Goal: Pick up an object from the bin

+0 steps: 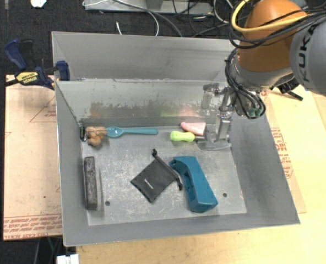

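My gripper (217,140) hangs low at the bin's back right, its fingers pointing down to the floor and standing slightly apart with nothing between them. Just to its left lie a pink piece (194,127) and a small yellow-green piece (181,137), close together. A teal blue tool-shaped thing (194,182) lies further forward, below the gripper.
A dark grey pouch (153,179) lies in the middle next to the teal thing. A light blue spoon (131,131) and a small brown lump (95,137) sit at the back left. A long dark grey bar (90,181) lies along the left side.
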